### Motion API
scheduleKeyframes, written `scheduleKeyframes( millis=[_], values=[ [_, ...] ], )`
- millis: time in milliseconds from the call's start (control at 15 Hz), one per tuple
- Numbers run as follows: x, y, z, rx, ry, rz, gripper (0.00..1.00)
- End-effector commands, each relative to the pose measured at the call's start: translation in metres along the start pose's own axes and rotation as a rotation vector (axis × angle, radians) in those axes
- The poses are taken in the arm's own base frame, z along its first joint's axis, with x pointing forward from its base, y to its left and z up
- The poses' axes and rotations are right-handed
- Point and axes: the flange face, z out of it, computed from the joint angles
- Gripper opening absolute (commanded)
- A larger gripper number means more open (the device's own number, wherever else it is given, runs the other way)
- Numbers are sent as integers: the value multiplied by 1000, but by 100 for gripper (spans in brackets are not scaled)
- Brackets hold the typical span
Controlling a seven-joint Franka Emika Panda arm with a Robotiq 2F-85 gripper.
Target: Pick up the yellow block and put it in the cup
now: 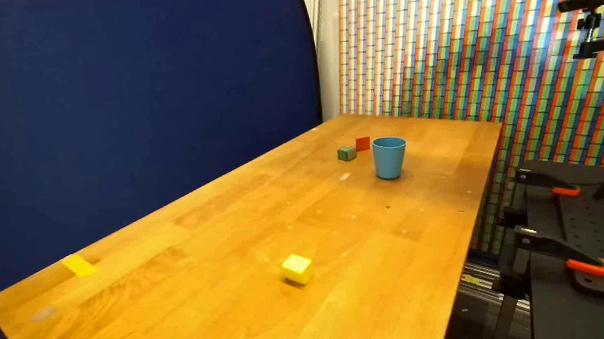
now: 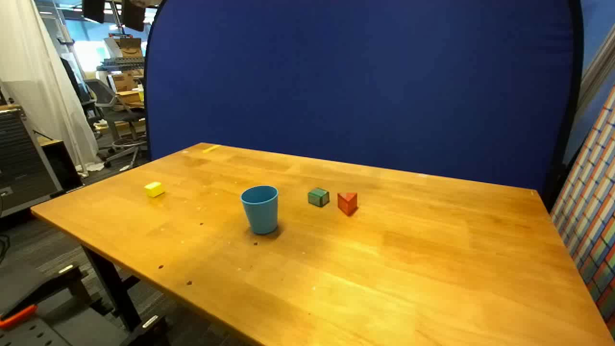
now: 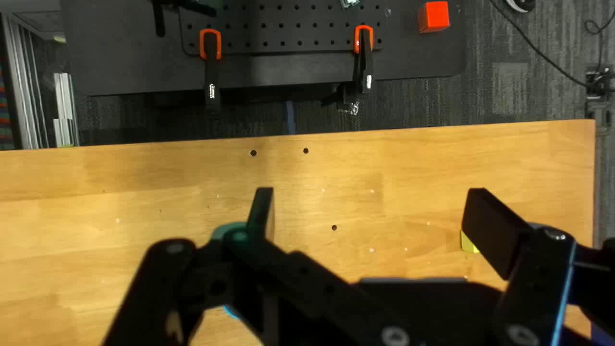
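The gripper (image 3: pixel 372 211) hangs above the worktop (image 1: pixel 199 317), its fingers (image 3: pixel 259 214) spread wide and holding nothing. Just past the finger on the right of the wrist view, and partly hidden by it, is the yellow block (image 3: pixel 468 243); in both exterior views it sits flat on the wood with a corner toward the camera. Its sides look nearly equal, so I cannot tell a long axis. The light-blue cup (image 2: pixel 262 214) stands well apart from it, mostly covered by the opposite finger in the wrist view; it is upright, mouth up, its axis vertical and its wall tapering to the base. On the cup's side of the gripper, nearer the navy backdrop (image 2: pixel 360 86), are a green block (image 2: pixel 318 197) and a red triangular prism (image 2: pixel 346 204), near each other but apart. On the block's side a flat yellow strip (image 1: pixel 80 265) lies at the backdrop edge of the worktop. The surface is jointed honey-coloured wood with soft glare, pale flecks and a few small dark holes. Outward from the gripper, away from the backdrop, grey carpet (image 3: pixel 519 103) shows between the worktop and a black bench (image 3: pixel 125 62), which carries a perforated plate (image 3: pixel 288 33), orange-tipped clamps (image 3: pixel 211 69) and a red-orange block (image 3: pixel 435 17). Past the worktop's end on the cup's side is a multicoloured striped panel (image 1: pixel 424 31); past the block's end are an office chair (image 2: pixel 126 115) and a white curtain (image 2: pixel 45 91).
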Motion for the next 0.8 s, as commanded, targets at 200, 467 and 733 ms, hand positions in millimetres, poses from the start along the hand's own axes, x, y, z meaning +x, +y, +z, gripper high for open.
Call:
scheduleKeyframes(
  millis=[200, 467, 733],
  values=[
    [25, -18, 17, -31, -10, -27, 100],
    [79, -76, 87, -123, -30, -158, 100],
    [123, -150, 171, -179, 5, -302, 100]
  ],
)
